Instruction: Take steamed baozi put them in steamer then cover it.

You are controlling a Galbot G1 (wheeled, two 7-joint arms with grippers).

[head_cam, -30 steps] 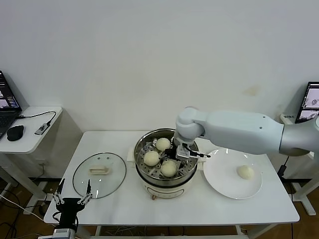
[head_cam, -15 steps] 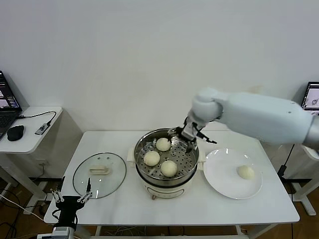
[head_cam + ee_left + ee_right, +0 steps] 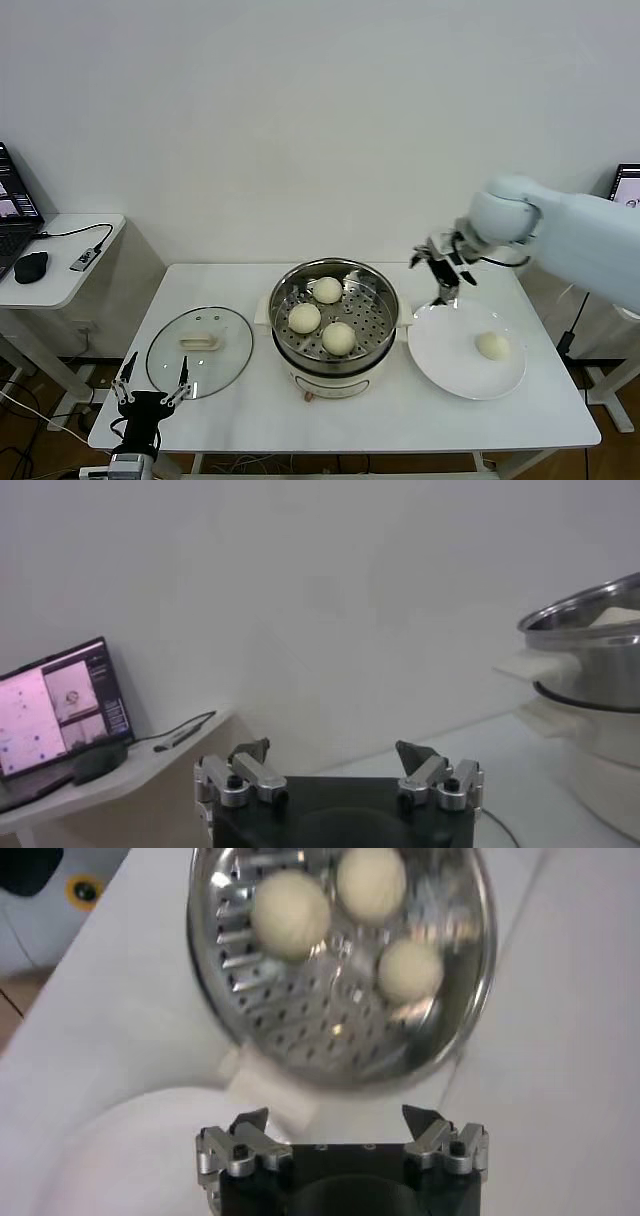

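The steel steamer [image 3: 366,314] stands mid-table with three baozi on its perforated tray: one at the back [image 3: 327,290], one on the left [image 3: 304,317], one at the front [image 3: 339,338]. A fourth baozi [image 3: 492,345] lies on the white plate [image 3: 448,358] to the steamer's right. My right gripper [image 3: 441,271] hangs open and empty above the plate's far left edge, clear of the steamer. Its wrist view looks down on the steamer [image 3: 320,1020] and the baozi [image 3: 290,913] beyond the open gripper [image 3: 335,1118]. My left gripper [image 3: 151,393] waits open at the table's front left corner.
The glass lid [image 3: 200,350] with its cream handle lies flat on the table left of the steamer, just behind the left gripper [image 3: 333,752]. A side desk with a laptop [image 3: 62,695] and a mouse [image 3: 31,265] stands off to the left.
My right gripper rose out of the steamer and swung right to above the plate's edge. The left arm has barely moved.
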